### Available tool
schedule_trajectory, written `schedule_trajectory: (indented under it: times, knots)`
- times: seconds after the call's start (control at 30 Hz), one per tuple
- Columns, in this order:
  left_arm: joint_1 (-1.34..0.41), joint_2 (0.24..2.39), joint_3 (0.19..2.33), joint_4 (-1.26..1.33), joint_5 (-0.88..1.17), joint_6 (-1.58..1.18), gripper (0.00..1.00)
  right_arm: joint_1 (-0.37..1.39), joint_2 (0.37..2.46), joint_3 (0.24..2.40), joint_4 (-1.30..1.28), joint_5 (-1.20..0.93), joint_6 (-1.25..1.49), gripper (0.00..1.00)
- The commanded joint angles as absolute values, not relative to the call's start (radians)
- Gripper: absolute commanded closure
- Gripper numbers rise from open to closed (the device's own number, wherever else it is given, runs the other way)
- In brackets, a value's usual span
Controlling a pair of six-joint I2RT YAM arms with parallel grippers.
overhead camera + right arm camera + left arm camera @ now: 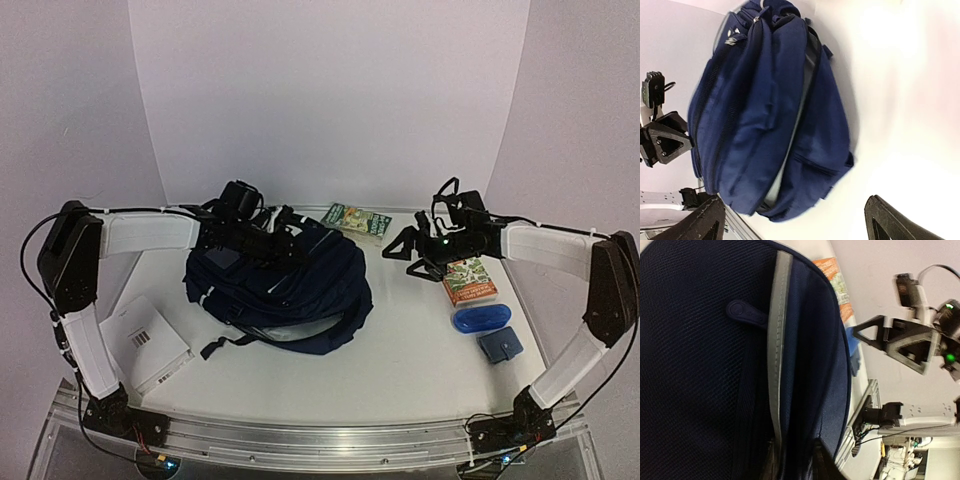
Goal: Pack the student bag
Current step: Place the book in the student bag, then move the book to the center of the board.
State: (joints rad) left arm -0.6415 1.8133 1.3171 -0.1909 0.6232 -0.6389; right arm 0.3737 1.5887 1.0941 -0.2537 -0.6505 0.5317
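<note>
The student bag (285, 295), a navy backpack with grey-white stripes, lies on the white table left of the middle. My left gripper (283, 238) is moving over the middle of the bag's top. In the left wrist view its fingers (771, 460) stand close together with no fabric pinched between them, beside a grey stripe (777, 340). My right gripper (402, 245) hangs open and empty just right of the bag. In the right wrist view its fingertips (885, 217) are wide apart, and the bag (765, 115) lies ahead of them.
A green book (356, 219) lies behind the bag. An orange book (468, 281), a blue oval case (479, 318) and a small blue pouch (499, 345) lie at the right. A white box (145, 342) lies at the near left. The table's metal front rail (320, 435) runs along the near edge.
</note>
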Motion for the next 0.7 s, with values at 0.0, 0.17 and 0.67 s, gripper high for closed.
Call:
schedule_trajectory:
  times: [0.0, 0.17, 0.67]
  knots:
    - [-0.682, 1.836, 1.404, -0.337, 0.448, -0.556, 0.58, 0.373, 1.575, 1.18, -0.305, -0.642, 0.437, 0.03]
    - [-0.684, 1.726, 1.333, -0.37, 0.306, -0.622, 0.31, 0.377, 1.593, 1.233, -0.305, -0.688, 0.421, 0.03]
    - [-0.613, 1.274, 1.001, -0.614, -0.209, -1.095, 0.0, 0.597, 1.705, 1.412, -0.305, -0.654, 0.328, 0.04]
